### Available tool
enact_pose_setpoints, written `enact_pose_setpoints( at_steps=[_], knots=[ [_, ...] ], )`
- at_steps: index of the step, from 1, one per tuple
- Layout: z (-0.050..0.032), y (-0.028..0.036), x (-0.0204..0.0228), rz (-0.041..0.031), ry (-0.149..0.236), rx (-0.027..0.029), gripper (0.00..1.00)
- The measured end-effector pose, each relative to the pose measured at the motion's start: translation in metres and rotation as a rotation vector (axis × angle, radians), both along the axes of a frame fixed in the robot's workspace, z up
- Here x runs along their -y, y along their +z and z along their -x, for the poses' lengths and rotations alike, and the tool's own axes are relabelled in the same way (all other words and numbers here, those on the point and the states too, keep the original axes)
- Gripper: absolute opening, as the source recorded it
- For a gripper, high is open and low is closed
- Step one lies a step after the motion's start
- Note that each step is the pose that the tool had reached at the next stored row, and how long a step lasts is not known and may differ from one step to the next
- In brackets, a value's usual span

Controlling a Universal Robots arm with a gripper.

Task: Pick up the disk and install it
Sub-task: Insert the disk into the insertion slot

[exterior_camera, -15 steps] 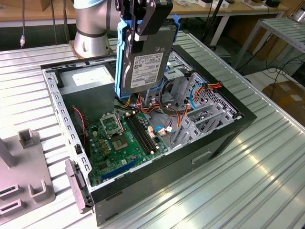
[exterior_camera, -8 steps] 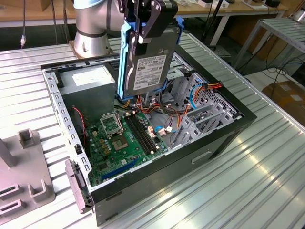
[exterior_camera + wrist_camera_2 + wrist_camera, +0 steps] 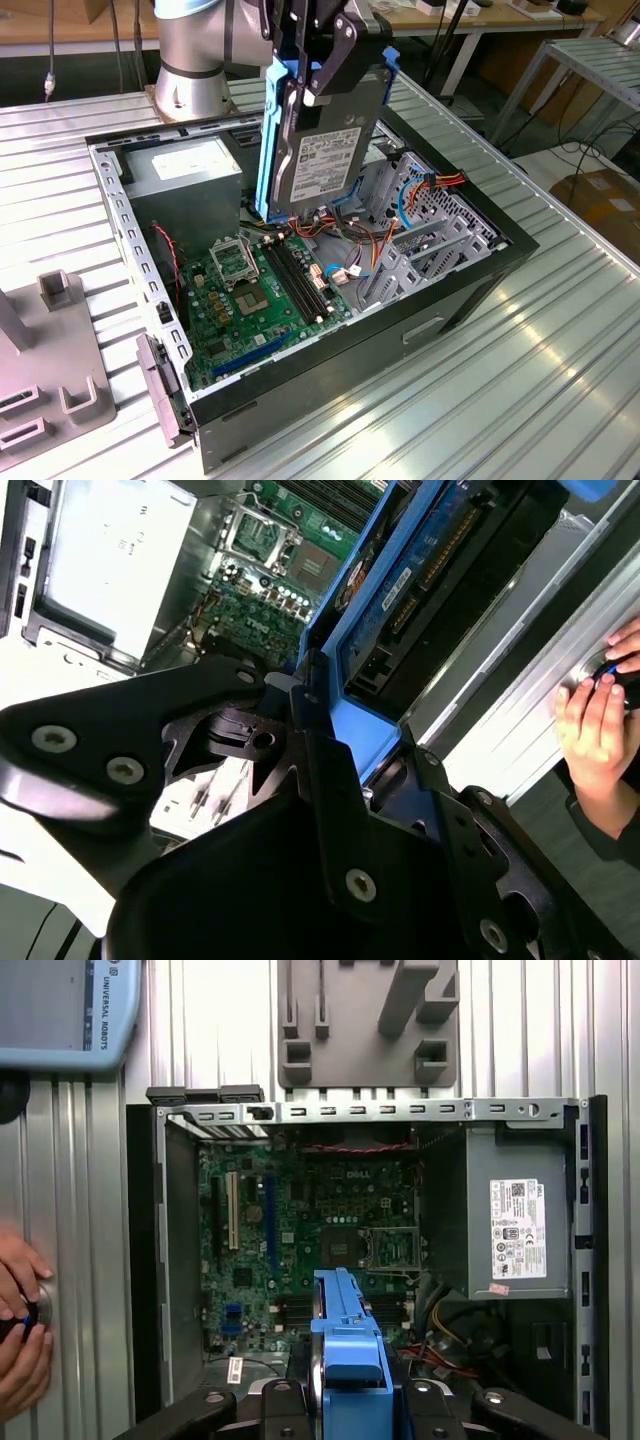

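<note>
The disk (image 3: 325,150), dark grey with a white label and blue side rails, hangs upright on its edge above the open computer case (image 3: 470,290), over the middle of the case near the cables. My gripper (image 3: 312,70) is shut on the disk's upper end, its black fingers (image 3: 335,55) clamping the blue rail. In both wrist views the blue rail (image 3: 395,590) (image 3: 345,1350) sticks out from between the fingers toward the motherboard (image 3: 300,1230). The disk's lower edge is still above the case's parts and touches none of them.
Inside the case are a grey power supply box (image 3: 185,170) with a white sticker, the green motherboard (image 3: 255,290), loose coloured cables (image 3: 425,185) and a metal drive cage (image 3: 425,235). A grey fixture (image 3: 50,370) lies beside the case. A person's hand (image 3: 20,1330) rests on the table edge.
</note>
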State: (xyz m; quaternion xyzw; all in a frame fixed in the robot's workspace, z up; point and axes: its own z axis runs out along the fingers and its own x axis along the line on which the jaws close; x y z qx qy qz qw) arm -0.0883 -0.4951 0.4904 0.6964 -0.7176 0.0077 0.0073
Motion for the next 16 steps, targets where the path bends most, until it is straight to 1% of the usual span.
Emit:
enact_pose_setpoints(
  at_steps=[3,4,5,7,9,10,11,16],
  knots=[
    [-0.0020,-0.0006,0.0102,0.0001,0.000,-0.0002,0.37],
    [-0.0037,-0.0008,0.0126,0.0000,0.000,-0.0003,0.37],
    [-0.0087,-0.0009,0.0161,0.0003,0.000,-0.0007,0.37],
    [-0.0194,-0.0014,0.0212,0.0001,0.000,-0.0010,0.37],
    [-0.0301,-0.0018,0.0250,0.0002,0.000,-0.0011,0.37],
    [-0.0341,-0.0021,0.0261,0.0000,0.000,-0.0010,0.37],
    [-0.0348,-0.0021,0.0262,0.0001,0.000,-0.0011,0.37],
    [-0.0350,-0.0020,0.0263,0.0002,0.000,-0.0011,0.37]
  ],
)
